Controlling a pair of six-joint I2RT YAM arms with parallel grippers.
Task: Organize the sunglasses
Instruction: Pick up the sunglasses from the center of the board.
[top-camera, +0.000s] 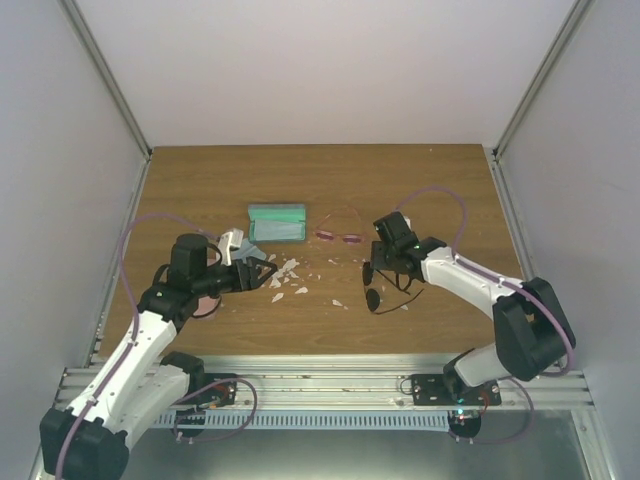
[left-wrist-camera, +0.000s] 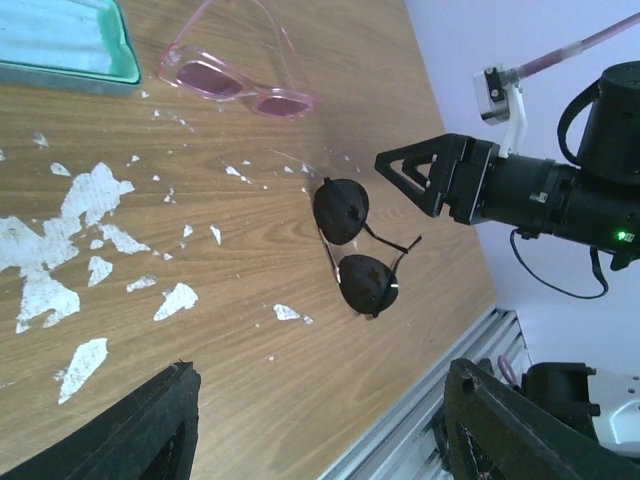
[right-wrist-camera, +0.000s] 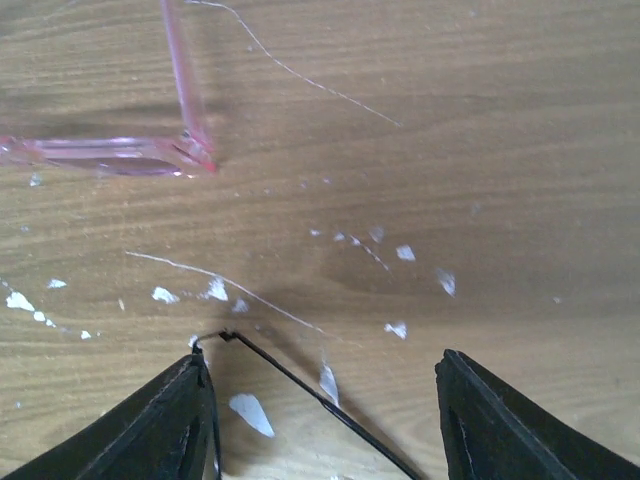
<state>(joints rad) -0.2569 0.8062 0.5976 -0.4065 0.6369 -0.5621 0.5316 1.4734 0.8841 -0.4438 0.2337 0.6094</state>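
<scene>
Right gripper (right-wrist-camera: 321, 368), jaws wide & empty, hangs over dark sunglasses (left-wrist-camera: 341, 210); left gripper (left-wrist-camera: 322, 368) also wide, empty. Pick-up step prob.; next needs exact pinch on thin frame.

On your wooden table (top-camera: 440, 180), white-chipped in patches, you have: one teal case (top-camera: 276, 222); pink-framed sunglasses (top-camera: 340, 236) just beside it; dark sunglasses (left-wrist-camera: 365, 282) nearer you.

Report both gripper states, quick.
Left gripper: open, holding nothing.
Right gripper: open, empty, just above the dark sunglasses.
</scene>
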